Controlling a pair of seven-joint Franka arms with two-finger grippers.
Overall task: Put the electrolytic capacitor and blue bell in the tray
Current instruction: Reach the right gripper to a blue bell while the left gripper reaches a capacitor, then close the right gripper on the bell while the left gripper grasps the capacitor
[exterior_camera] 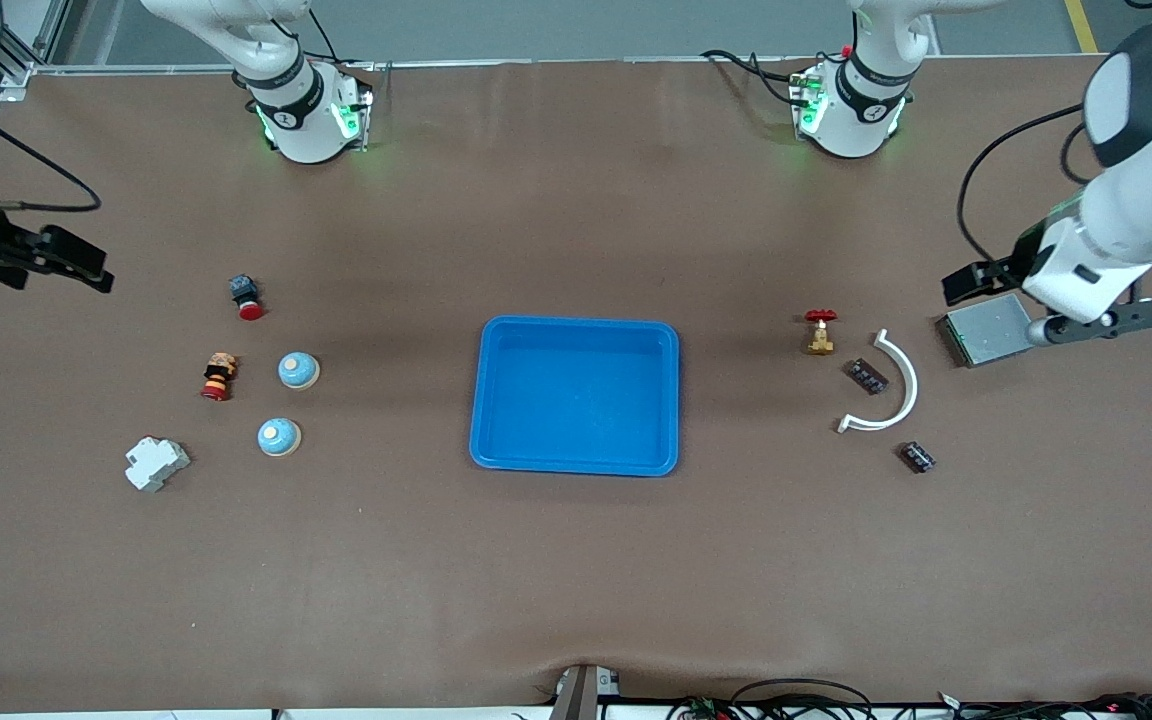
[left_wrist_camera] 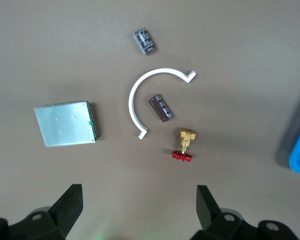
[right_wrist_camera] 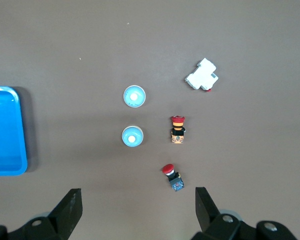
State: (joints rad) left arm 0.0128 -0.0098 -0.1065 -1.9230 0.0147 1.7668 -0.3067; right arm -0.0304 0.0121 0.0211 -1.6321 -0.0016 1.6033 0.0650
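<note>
- The table (exterior_camera: pixel 576 580) carries a plain brown cover.
- A blue tray (exterior_camera: pixel 576 462) lies at its middle.
- Toward the right arm's end lie two blue bells (exterior_camera: pixel 298 370) (exterior_camera: pixel 279 437), two red-capped push buttons (exterior_camera: pixel 246 296) (exterior_camera: pixel 219 376) and a white plastic block (exterior_camera: pixel 156 463).
- Toward the left arm's end lie a brass valve with a red handwheel (exterior_camera: pixel 820 332), a white curved strip (exterior_camera: pixel 894 385), two dark capacitors (exterior_camera: pixel 867 376) (exterior_camera: pixel 918 457) and a grey metal box (exterior_camera: pixel 984 330).

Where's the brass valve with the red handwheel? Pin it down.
In the front view, the brass valve sits on the table toward the left arm's end, between the blue tray and the white curved piece.
</note>
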